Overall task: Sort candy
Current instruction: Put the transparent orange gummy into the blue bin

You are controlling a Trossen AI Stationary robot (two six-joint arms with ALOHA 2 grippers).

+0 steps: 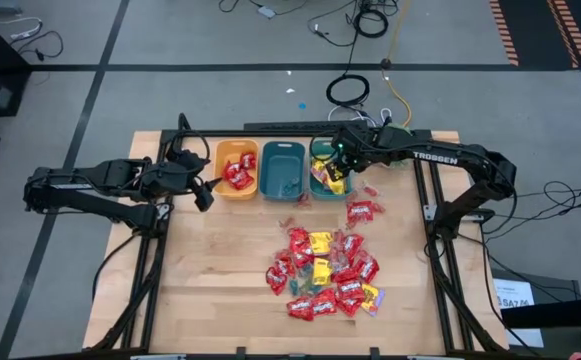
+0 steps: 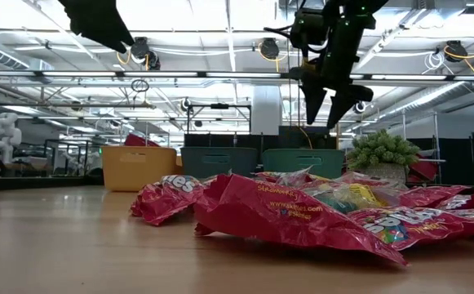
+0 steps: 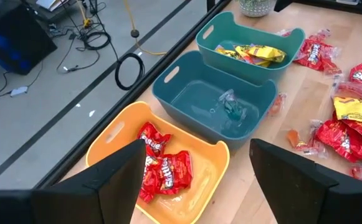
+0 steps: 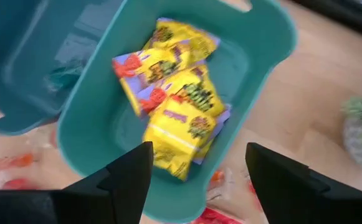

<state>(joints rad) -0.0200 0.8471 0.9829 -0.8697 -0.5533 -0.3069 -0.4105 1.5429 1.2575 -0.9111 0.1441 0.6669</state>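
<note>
Three bins stand in a row at the table's far edge. The orange bin (image 1: 237,168) holds red packets (image 3: 162,171). The dark teal bin (image 1: 283,168) holds tiny clear and blue pieces (image 3: 230,109). The lighter teal bin (image 1: 325,178) holds yellow packets (image 4: 174,93). A pile of red and yellow candy (image 1: 325,272) lies on the wood at the middle right. My left gripper (image 3: 193,168) hangs open just left of and above the orange bin. My right gripper (image 4: 199,168) hangs open above the lighter teal bin, and its fingers (image 2: 334,102) hold nothing.
A green spiky plant (image 2: 381,151) stands right of the bins. Loose red packets (image 1: 363,210) and small orange pieces (image 3: 299,138) lie between the bins and the pile. The wood left of the pile (image 1: 220,270) is bare.
</note>
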